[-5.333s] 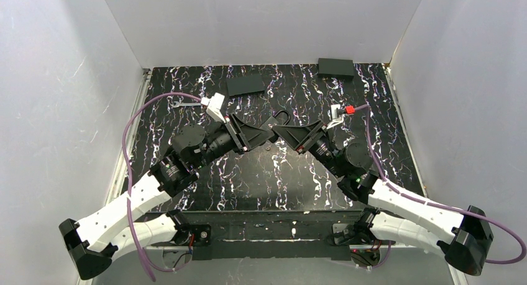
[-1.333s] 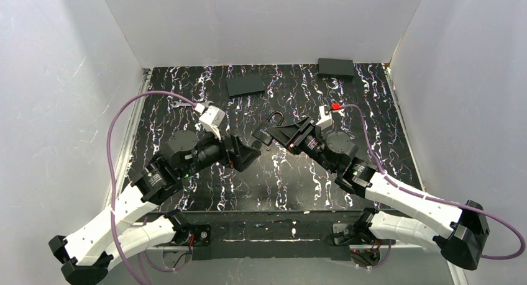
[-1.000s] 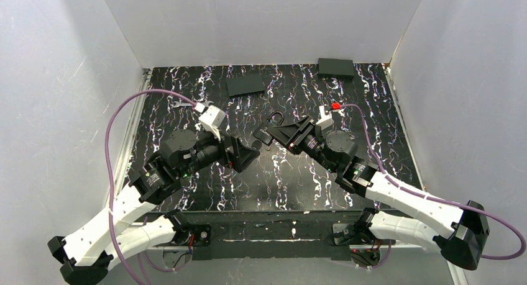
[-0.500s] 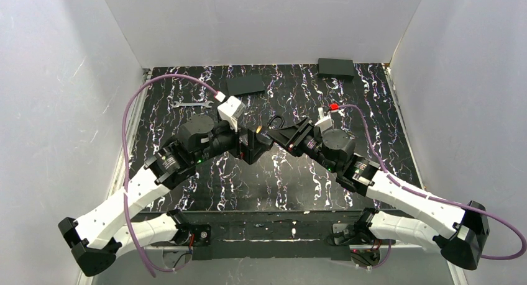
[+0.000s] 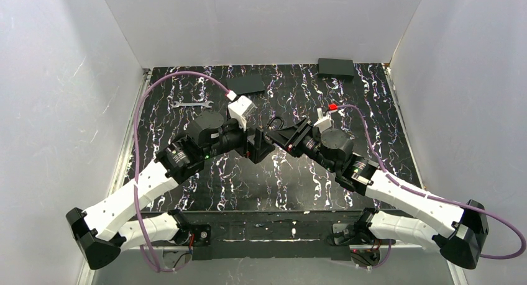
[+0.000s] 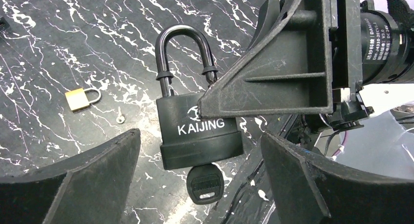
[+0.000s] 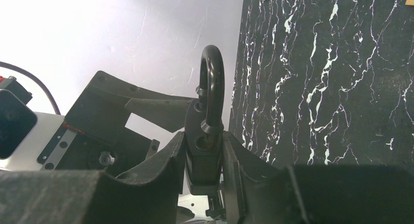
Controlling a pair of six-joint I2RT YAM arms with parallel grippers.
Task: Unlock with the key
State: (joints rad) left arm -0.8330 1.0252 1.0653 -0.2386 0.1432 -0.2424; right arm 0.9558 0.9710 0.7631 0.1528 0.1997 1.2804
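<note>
- The left gripper [image 5: 261, 146] was pictured with its jaws spread wide and nothing between them, one finger [image 6: 83, 180] standing on either side of the key [image 6: 204, 185].
- The key was seated in the underside of the black padlock [image 6: 197, 129], only its rounded black head left showing below the body.
- The padlock was clamped by its body in the half-closed jaws of the right gripper [image 7: 205, 153], shackle up and unlocked, and held clear of the middle of the table [image 5: 205, 185].
- A second earlier the left arm had been parked just to the left of the lock; it had since been eased in until the two grippers all but met.
- The key was thereby judged to have been turned, the unlocking itself already done.
- A small brass padlock [image 6: 83, 98] was left lying on the table below, and a wrench [image 5: 192, 103] near the far-left corner.
</note>
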